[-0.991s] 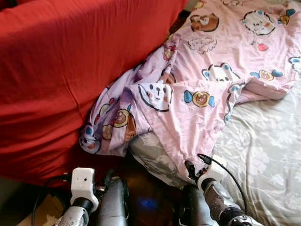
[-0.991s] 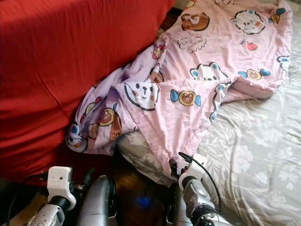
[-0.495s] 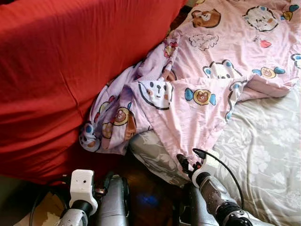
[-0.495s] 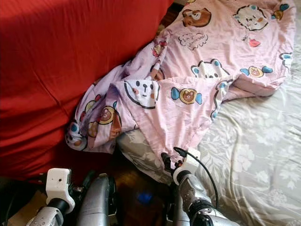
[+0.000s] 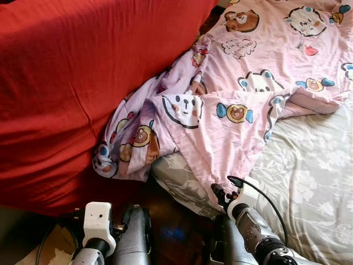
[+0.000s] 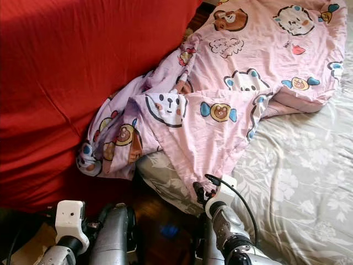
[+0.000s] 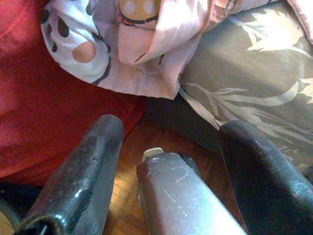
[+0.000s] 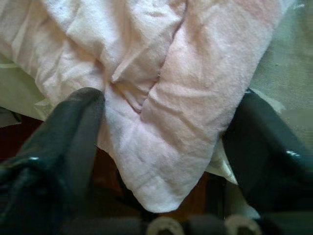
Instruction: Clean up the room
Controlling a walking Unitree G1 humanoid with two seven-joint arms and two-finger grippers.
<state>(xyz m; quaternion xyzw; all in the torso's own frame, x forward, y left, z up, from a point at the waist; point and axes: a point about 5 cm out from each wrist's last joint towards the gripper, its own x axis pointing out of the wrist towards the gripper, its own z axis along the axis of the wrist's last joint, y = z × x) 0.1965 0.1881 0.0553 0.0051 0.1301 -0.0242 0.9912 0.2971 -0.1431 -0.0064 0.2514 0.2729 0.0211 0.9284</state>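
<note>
My right gripper (image 8: pixel 161 147) straddles the pink blanket (image 5: pixel 259 72) corner at the mattress (image 5: pixel 314 182) edge, fingers spread, unclamped. Closing shallow risks pinching only hem (it slips free). Left gripper (image 7: pixel 166 161) idles, open.

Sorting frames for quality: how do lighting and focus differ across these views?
Eye views: bright and sharp on the pink quilt, with the floor gap between the arms in shadow. Right wrist view: soft, the right gripper fingers blurred around the quilt corner. Left wrist view: sharp cloth, dark sharp fingers.
</note>
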